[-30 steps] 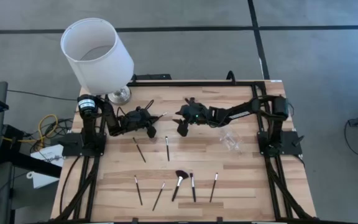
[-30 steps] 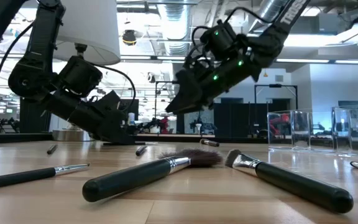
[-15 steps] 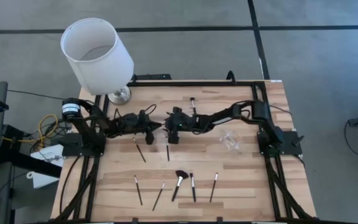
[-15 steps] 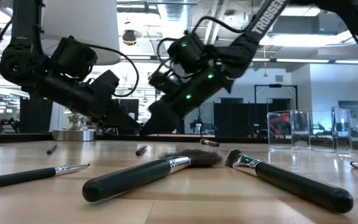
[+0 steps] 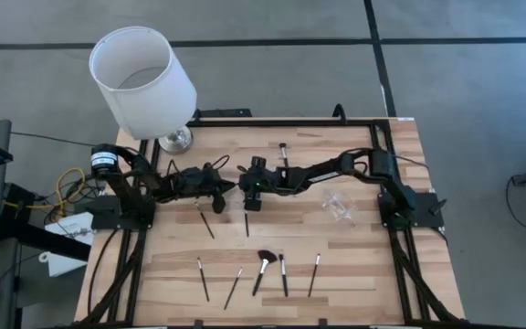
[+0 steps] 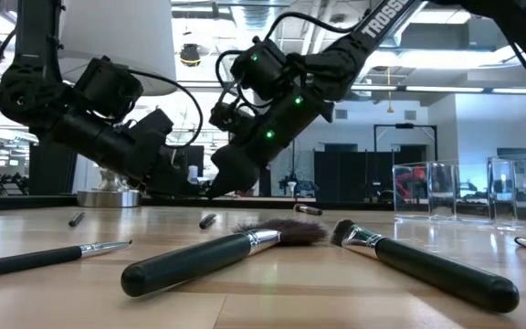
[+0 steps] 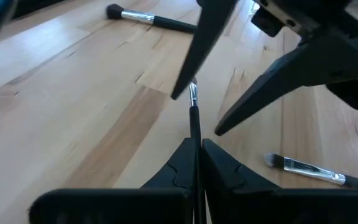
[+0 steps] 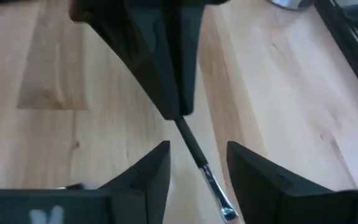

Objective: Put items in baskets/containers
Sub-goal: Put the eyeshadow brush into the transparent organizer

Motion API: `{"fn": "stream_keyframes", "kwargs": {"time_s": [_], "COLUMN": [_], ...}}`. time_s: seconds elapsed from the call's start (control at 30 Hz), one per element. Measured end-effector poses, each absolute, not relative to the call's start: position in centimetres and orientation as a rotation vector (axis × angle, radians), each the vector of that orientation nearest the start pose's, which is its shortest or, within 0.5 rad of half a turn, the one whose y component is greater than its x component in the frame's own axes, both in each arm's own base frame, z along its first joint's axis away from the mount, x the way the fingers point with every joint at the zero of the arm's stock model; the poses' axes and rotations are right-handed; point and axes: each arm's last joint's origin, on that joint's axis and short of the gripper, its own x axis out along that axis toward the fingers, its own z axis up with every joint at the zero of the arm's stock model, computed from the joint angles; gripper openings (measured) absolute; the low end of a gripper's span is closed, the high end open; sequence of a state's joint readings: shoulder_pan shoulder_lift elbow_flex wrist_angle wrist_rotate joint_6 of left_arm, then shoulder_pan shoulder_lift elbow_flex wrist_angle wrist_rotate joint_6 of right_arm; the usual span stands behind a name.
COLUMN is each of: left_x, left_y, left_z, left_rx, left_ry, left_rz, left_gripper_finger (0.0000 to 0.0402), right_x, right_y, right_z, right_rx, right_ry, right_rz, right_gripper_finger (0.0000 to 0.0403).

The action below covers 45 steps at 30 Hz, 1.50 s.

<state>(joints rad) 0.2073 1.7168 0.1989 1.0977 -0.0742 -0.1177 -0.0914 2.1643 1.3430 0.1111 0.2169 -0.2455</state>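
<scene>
A thin black-handled makeup brush (image 7: 194, 115) is held off the table by my left gripper (image 5: 225, 187), which is shut on it above the table's middle. My right gripper (image 5: 243, 190) faces it, open. The right fingers (image 8: 157, 165) stand on either side of the brush's free silver-ferruled end (image 8: 211, 185); I see no touch. Two brushes (image 5: 205, 219) (image 5: 246, 217) lie on the table just nearer than the grippers. Several more, among them the fluffy-headed one (image 5: 263, 267), lie in a row toward the near edge. The small clear container (image 5: 339, 206) stands on the table's right part. My left gripper pinches the brush by its black handle (image 7: 196, 140) between both fingers (image 7: 178, 168). It comes about level from the table's left, and the brush lies along the fingers. The brush is lifted clear, and its ferrule end (image 7: 192, 90) sticks out toward my right gripper.
A big white lampshade (image 5: 142, 73) on a silver foot stands at the far left corner. One brush (image 5: 282, 151) lies near the far edge behind my right arm. Bare wood shows between the two rows of brushes and around the container.
My right gripper has moved toward the table's left and come up to the left gripper, staying open; its fingers now flank the held brush's free end. The right arm's move has uncovered the brush near the far edge. The left arm has shifted its pose slightly, still shut on the brush.
</scene>
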Motion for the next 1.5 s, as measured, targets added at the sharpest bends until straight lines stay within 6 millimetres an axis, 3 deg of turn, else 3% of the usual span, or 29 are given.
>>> {"fn": "stream_keyframes", "kwargs": {"time_s": [0.6, 0.93, 1.07, 1.33, 1.5], "left_x": [21.6, 21.6, 21.6, 21.7, 21.7], "left_y": [4.7, 4.6, 4.6, 4.4, 4.4], "left_z": [8.6, 8.7, 8.7, 8.8, 10.2], "left_rx": [-0.143, -0.145, -0.150, -0.177, -0.186], "left_ry": [0.377, 0.376, 0.374, 0.372, 0.304], "left_rz": [0.293, 0.258, 0.241, 0.170, 0.153], "left_gripper_finger": [0.0013, 0.0019, 0.0034, 0.0083, 0.0115], "right_x": [44.7, 44.5, 44.5, 44.3, 44.0], "right_y": [-5.2, -5.0, -4.4, -4.1, -3.4], "right_z": [12.0, 11.7, 11.7, 11.4, 12.0], "right_rx": [-0.272, -0.307, -0.359, -0.372, -0.419], "right_ry": [0.768, 0.798, 0.810, 0.844, 0.908], "right_rz": [-0.206, -0.167, -0.132, -0.132, -0.190], "right_gripper_finger": [0.0097, 0.0026, 0.0008, 0.0017, 0.0008]}}
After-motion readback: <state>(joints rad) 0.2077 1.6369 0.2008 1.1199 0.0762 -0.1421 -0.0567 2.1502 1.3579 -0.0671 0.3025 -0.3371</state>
